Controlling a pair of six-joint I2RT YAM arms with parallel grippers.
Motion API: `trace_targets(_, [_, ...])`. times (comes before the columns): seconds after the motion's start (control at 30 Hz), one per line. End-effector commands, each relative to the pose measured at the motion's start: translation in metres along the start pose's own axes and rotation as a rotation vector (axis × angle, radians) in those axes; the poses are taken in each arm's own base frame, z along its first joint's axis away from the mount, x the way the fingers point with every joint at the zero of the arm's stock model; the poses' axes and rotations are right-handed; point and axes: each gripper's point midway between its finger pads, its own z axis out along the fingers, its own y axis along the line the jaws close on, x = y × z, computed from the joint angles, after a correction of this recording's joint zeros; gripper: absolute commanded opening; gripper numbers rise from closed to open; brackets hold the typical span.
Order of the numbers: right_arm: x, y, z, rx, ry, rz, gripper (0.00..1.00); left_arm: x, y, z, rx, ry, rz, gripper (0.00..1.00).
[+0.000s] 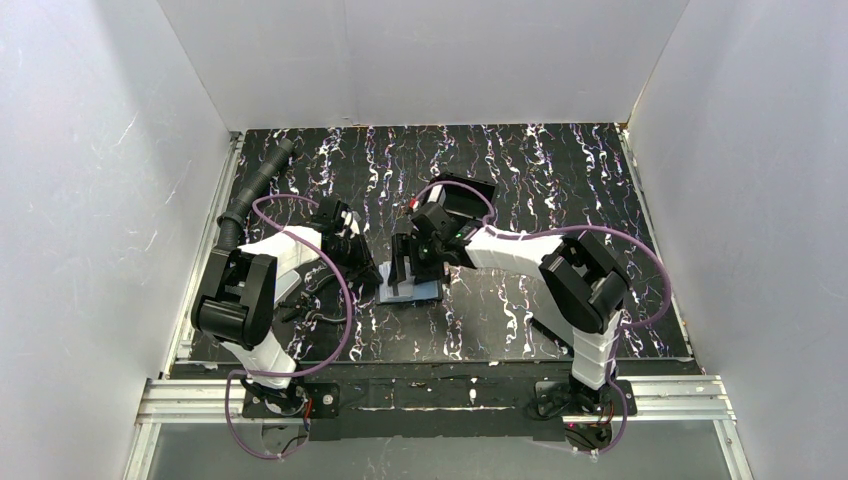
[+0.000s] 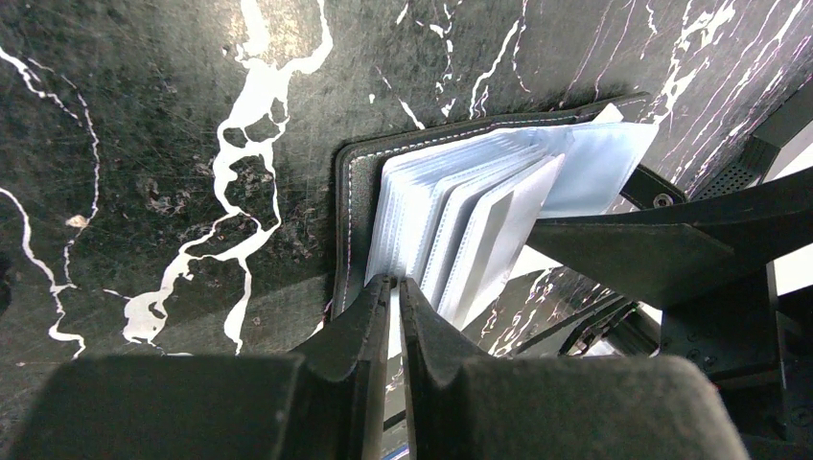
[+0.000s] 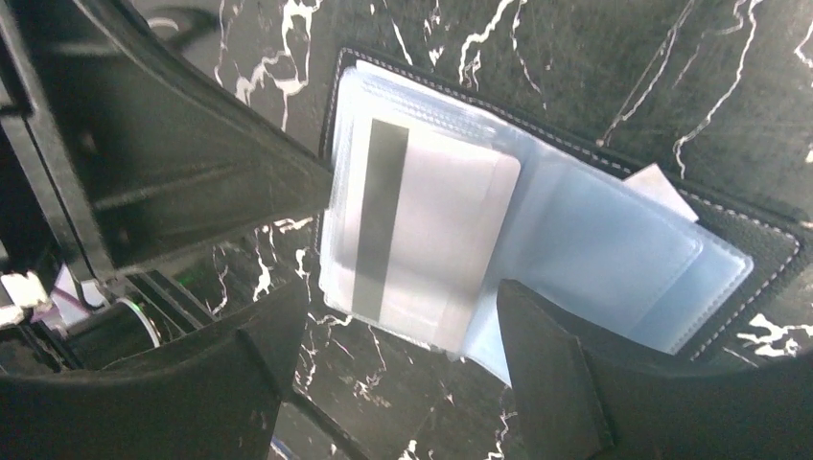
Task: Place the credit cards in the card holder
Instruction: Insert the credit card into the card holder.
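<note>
The card holder [image 1: 420,293] lies open at the table's middle, its black cover [image 2: 353,192] flat and its pale blue-grey sleeves [image 2: 451,206] fanned up. My left gripper [image 2: 396,281] is shut on the edge of one sleeve at the holder's near-left side. A white credit card [image 3: 427,230] with a black stripe sits among the sleeves, its right edge sticking out. My right gripper [image 3: 403,311] is open just above that edge, one finger on each side, touching nothing. A white corner [image 3: 663,188] peeks from behind the right-hand sleeves of the holder [image 3: 762,240].
The black marbled mat [image 1: 560,180] covers the table, with white walls on three sides. A black corrugated hose [image 1: 255,185] runs along the back left. An aluminium rail [image 1: 440,395] crosses the front edge. The two grippers stand close together over the holder.
</note>
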Motion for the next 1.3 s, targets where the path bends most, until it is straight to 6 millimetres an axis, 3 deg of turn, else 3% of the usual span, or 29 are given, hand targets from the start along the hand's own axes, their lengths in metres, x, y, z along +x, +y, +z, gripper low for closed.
trace_targets(0.0, [0.008,0.008,-0.013,-0.055,0.002,-0.032,0.81,0.012,0.01,0.002,-0.037,0.026,0.001,0.07])
trace_targets(0.13, [0.009,0.018,-0.011,-0.119,0.001,0.016,0.74,0.013,0.011,0.003,-0.035,0.026,-0.005,0.07])
trace_targets(0.23, [0.004,0.033,-0.005,-0.194,-0.005,0.064,0.64,0.015,0.01,0.004,-0.022,0.033,-0.013,0.07])
trace_targets(0.43, [-0.013,0.068,-0.002,-0.281,-0.035,0.099,0.56,0.018,0.008,0.004,-0.016,0.034,-0.011,0.07])
trace_targets(0.5, [-0.011,0.066,0.003,-0.253,-0.027,0.108,0.55,0.02,0.005,0.005,-0.005,0.039,-0.014,0.07])
trace_targets(0.6, [-0.001,0.046,0.01,-0.168,-0.007,0.092,0.56,0.02,0.003,0.004,0.002,0.035,-0.014,0.06])
trace_targets(0.87, [-0.001,0.009,-0.019,0.052,-0.007,-0.101,0.66,0.017,0.008,-0.005,-0.046,0.013,0.019,0.09])
trace_targets(1.07, [0.007,0.007,-0.018,0.008,0.002,-0.089,0.68,0.012,0.006,-0.011,-0.058,0.005,0.044,0.12])
trace_targets(1.27, [-0.002,0.031,0.002,-0.114,0.009,-0.059,0.67,0.02,0.005,0.0,-0.021,0.041,0.011,0.11])
